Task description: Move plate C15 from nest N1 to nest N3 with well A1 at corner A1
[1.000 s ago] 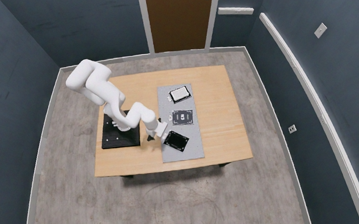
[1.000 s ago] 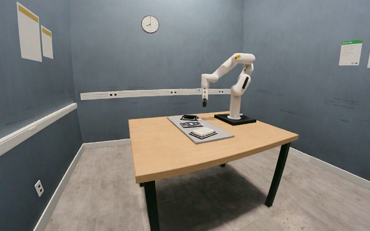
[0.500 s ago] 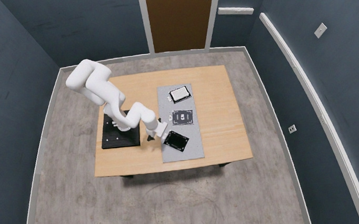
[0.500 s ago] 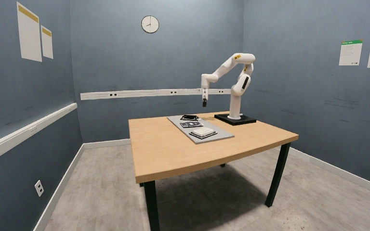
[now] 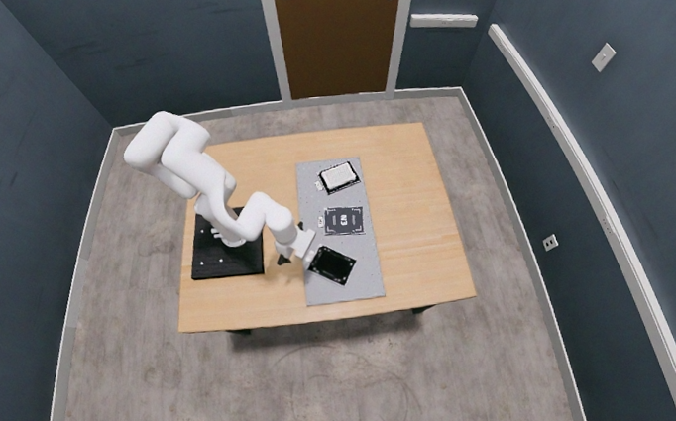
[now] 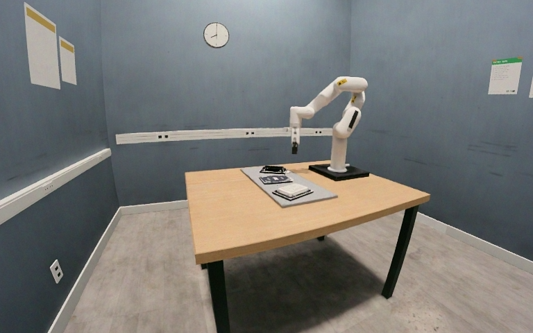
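Note:
A grey deck mat (image 5: 340, 230) lies on the table with three nests in a row. A black plate (image 5: 331, 265) sits skewed on the nest nearest the table's front edge; it also shows in the exterior view (image 6: 273, 168). A white plate (image 5: 338, 177) (image 6: 292, 190) sits on the far nest. The middle nest (image 5: 343, 220) is dark, bears white corner marks and holds nothing (image 6: 275, 179). The labels and signs are too small to read. My gripper (image 5: 293, 258) (image 6: 294, 148) is open and empty, pointing down well above the deck, just beside the black plate's left end.
The arm's black base plate (image 5: 226, 243) sits on the table left of the mat. The wooden table (image 5: 320, 223) stands mid-room, with a door (image 5: 339, 31) behind it.

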Robot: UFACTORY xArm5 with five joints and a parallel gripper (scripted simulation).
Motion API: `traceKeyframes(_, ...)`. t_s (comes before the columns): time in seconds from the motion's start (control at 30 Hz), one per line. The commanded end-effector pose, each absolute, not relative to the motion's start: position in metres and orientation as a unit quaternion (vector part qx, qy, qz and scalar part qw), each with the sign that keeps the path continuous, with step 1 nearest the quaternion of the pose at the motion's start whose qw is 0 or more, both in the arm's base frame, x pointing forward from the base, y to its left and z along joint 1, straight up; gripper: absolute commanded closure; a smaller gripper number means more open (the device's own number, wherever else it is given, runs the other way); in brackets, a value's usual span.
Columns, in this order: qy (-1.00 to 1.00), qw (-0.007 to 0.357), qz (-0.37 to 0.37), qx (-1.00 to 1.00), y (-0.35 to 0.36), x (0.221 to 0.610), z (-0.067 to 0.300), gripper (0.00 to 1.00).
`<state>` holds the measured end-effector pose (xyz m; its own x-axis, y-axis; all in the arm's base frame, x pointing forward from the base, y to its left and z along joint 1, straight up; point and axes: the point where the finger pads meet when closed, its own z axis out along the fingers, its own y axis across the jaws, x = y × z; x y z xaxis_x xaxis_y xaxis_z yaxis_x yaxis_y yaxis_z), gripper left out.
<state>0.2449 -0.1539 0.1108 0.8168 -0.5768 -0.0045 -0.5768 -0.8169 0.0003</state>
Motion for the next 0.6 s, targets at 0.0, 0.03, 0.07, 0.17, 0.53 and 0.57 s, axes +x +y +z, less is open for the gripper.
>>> traceKeyframes(0.0,0.303,-0.003,0.001,-0.953,-0.155,0.246,0.112,0.00)
traceKeyframes(0.03,0.287,-0.002,0.001,-0.958,-0.150,0.248,0.112,0.00)
traceKeyframes(0.07,0.271,-0.002,0.001,-0.963,-0.145,0.250,0.112,0.00)
traceKeyframes(0.17,0.222,-0.002,0.001,-0.975,-0.131,0.255,0.112,0.00)
traceKeyframes(0.53,0.074,-0.002,0.001,-0.997,-0.089,0.272,0.112,0.00)
traceKeyframes(0.57,0.057,-0.002,0.001,-0.998,-0.084,0.274,0.112,0.00)
